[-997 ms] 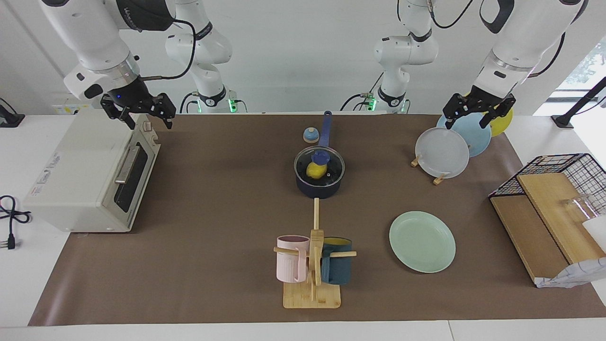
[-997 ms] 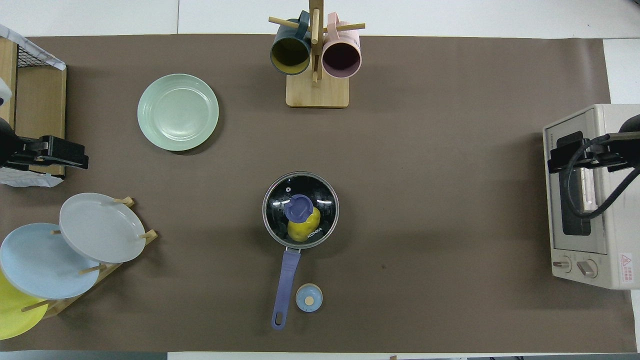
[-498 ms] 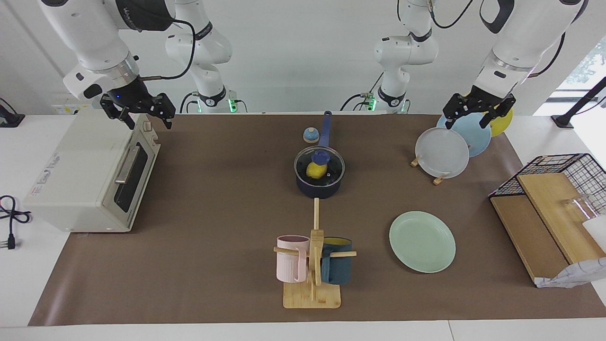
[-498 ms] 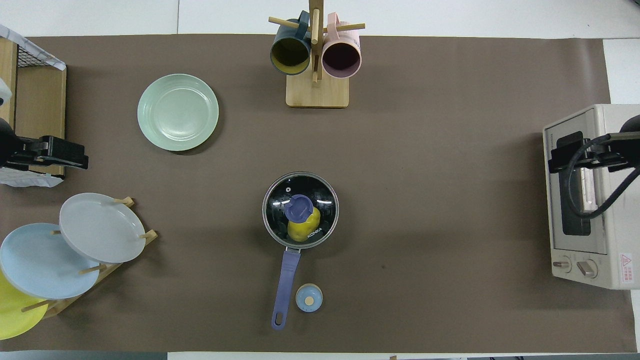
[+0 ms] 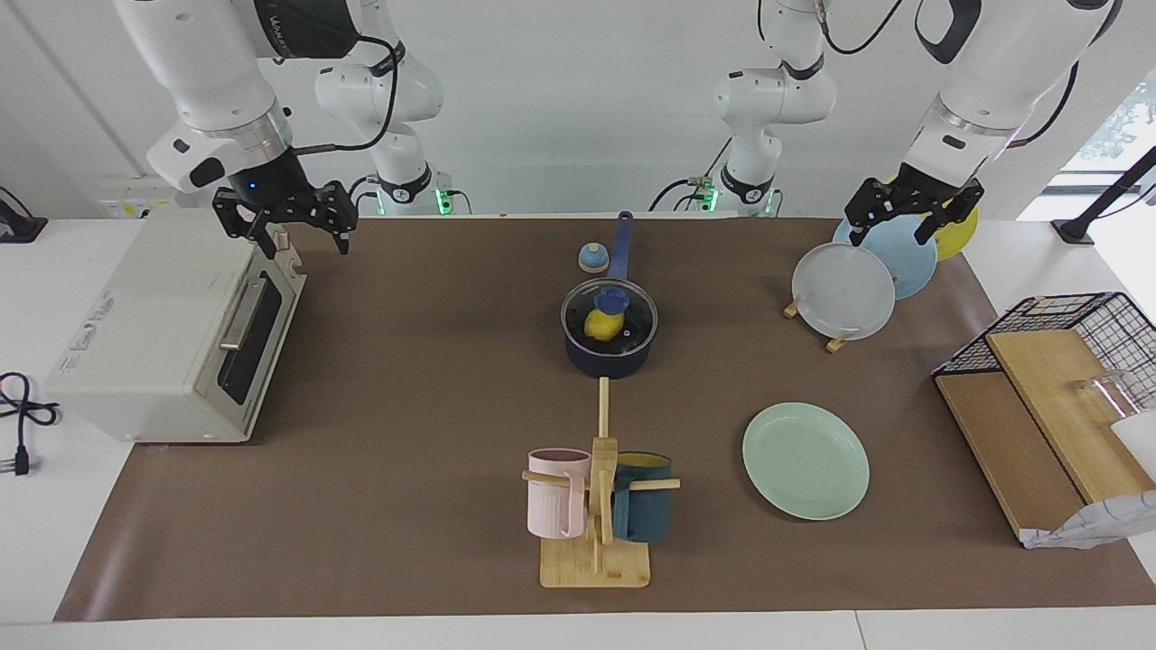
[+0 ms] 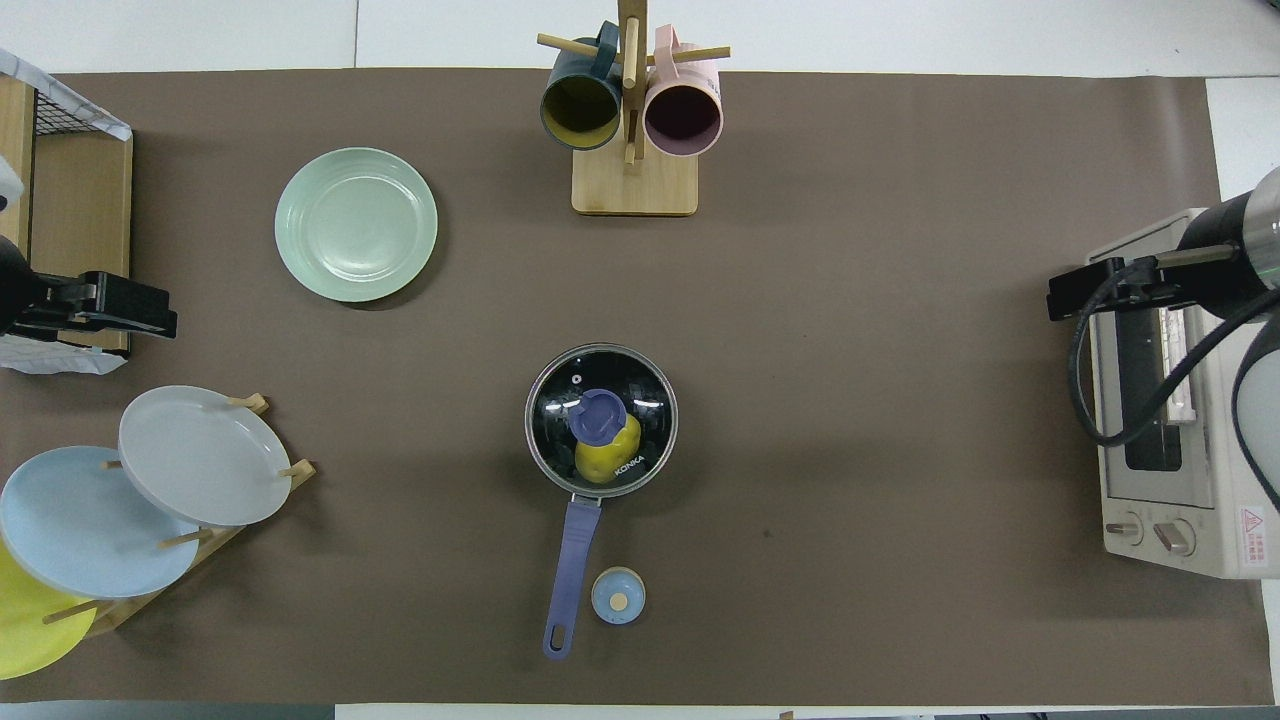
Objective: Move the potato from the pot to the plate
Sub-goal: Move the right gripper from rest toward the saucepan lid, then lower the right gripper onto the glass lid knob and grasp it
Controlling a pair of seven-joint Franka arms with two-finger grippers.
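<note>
brown-covered bench [image 5: 406, 406]: potato [image 5: 601, 325] sits in the lidded pot [image 5: 610, 357], mid-bench between both arms; right pincer [image 5: 291, 219] over the toaster oven [image 5: 172, 334] and left pincer [image 5: 912, 212] over the plate rack [image 5: 844, 289] both gape wide, empty.

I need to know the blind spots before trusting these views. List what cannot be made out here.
- Potato: partly covered by the lid's knob in both views.
- Yellow plate: cut off by the overhead frame's edge, overlapped by the light blue plate.
- Toaster oven interior: its door looks shut, dark in both views.
- Left pincer: overhead shows only part.
</note>
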